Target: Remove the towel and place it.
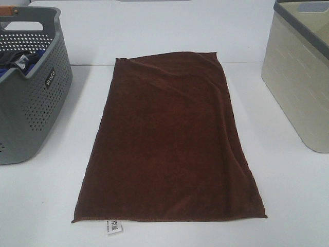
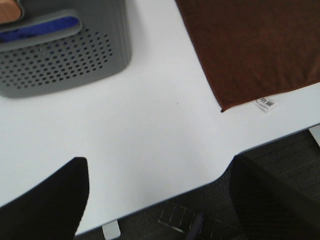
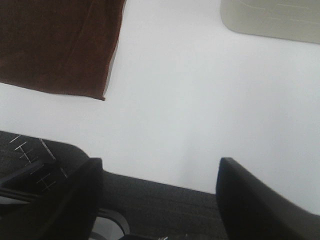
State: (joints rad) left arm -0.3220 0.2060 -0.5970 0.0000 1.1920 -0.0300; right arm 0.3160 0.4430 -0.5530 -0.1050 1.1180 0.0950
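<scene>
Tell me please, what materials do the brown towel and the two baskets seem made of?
Towel: soft plush fabric, matte, with stitched hem and white tag.
Grey basket: likely moulded plastic, perforated with small holes.
Beige basket: probably plastic too, matte, with a brick-like pattern.

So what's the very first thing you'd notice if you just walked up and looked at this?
The big reddish-brown towel spread flat in the middle of the white table, with a little white tag sticking out at its near left corner. Then the grey basket with holes on the left, with dark and blue laundry inside, and the cream bin on the right.
</scene>
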